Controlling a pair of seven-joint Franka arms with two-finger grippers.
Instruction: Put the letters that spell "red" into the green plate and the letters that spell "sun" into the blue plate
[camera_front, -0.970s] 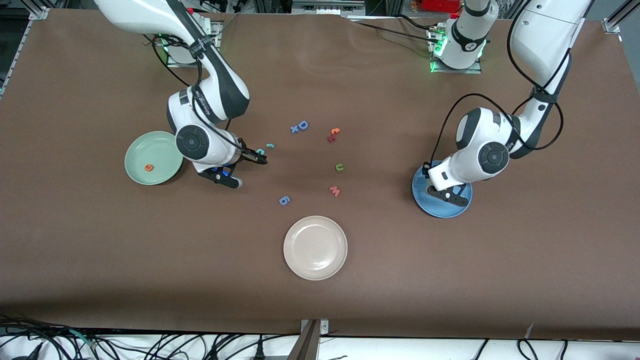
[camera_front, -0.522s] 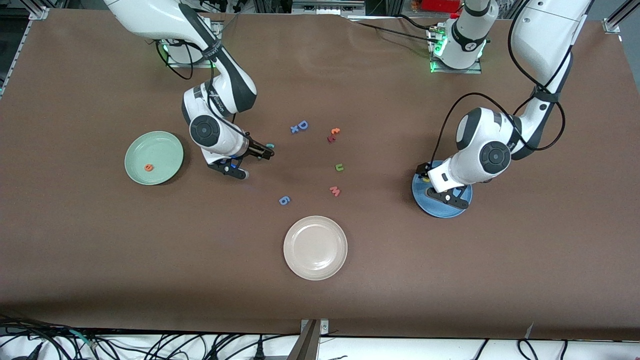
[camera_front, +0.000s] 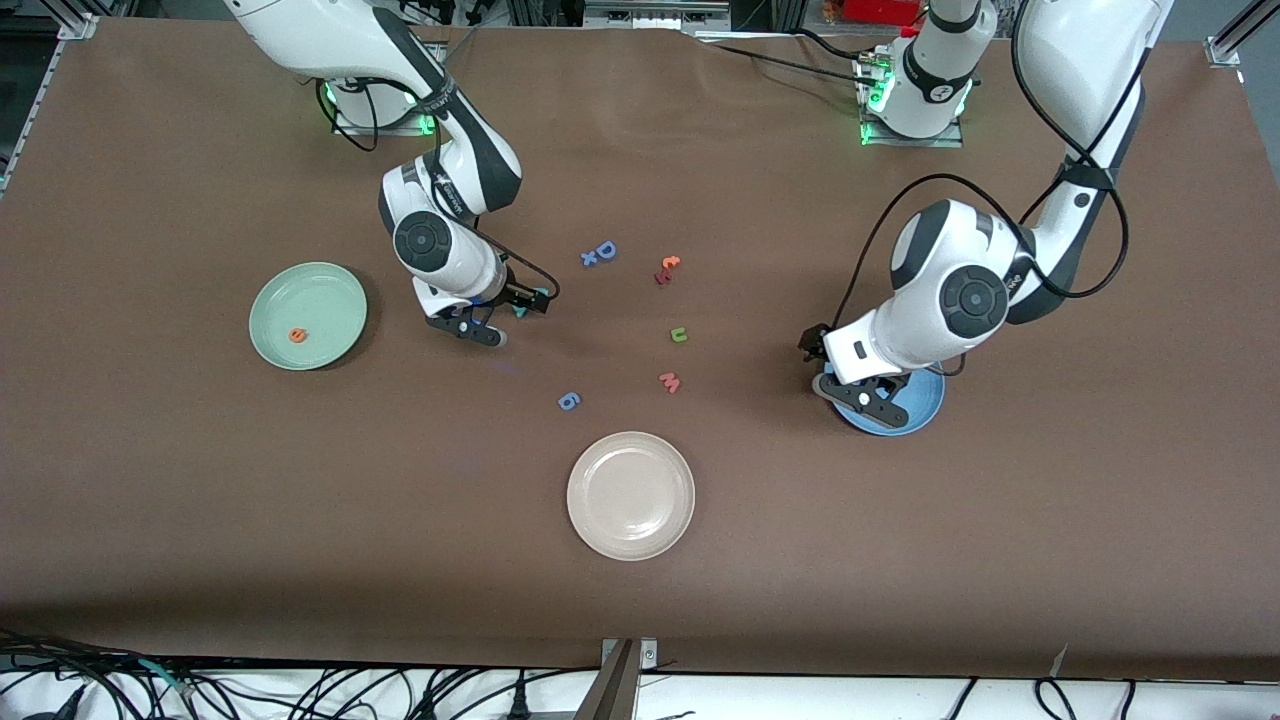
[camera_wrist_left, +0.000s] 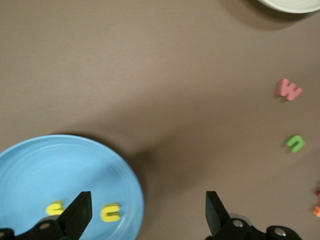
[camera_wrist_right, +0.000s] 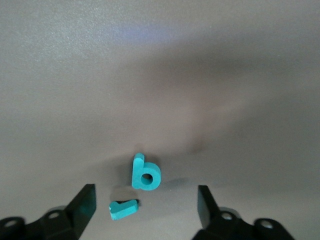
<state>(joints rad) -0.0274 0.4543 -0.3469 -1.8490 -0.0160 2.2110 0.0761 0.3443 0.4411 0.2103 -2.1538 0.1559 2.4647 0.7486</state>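
Letters for "red" are split: the orange "e" (camera_front: 296, 335) lies in the green plate (camera_front: 330, 290), well apart from both sets of fingers, while the teal "d" (camera_wrist_right: 145, 173) and the thin teal "r" (camera_wrist_right: 123, 209) lie on the brown counter (camera_front: 200, 500) just beside each other, both in the gap between the fingers of the right gripper (camera_wrist_right: 145, 210). Those fingers (camera_wrist_right: 82, 202) stand wide, one on each side of the pair, touching neither letter as far as the right wrist view shows; in the front view the right gripper (camera_front: 530, 300) is low over the counter, toward the right arm's end. Of the letters for "sun", two yellow letters (camera_wrist_left: 110, 212) lie side by side in the blue plate (camera_wrist_left: 30, 165), close to one finger (camera_wrist_left: 80, 212) of the left gripper (camera_wrist_left: 147, 215); the one partly hidden by the finger is the "s", the other the "n". The left fingers are spread wide and hold nothing, one over the plate's inside, the other over bare counter past the rim. The green "u" (camera_front: 678, 335) lies on the counter, well apart from the left gripper (camera_front: 815, 350), and so does the pink "w" (camera_front: 669, 381). Between the two sets of fingers also lie the blue "D" with "x" (camera_front: 599, 253), the red-orange pair (camera_front: 667, 269) and the blue "6" (camera_front: 568, 401). Nearest the front camera sits the cream-white plate (camera_front: 630, 495).
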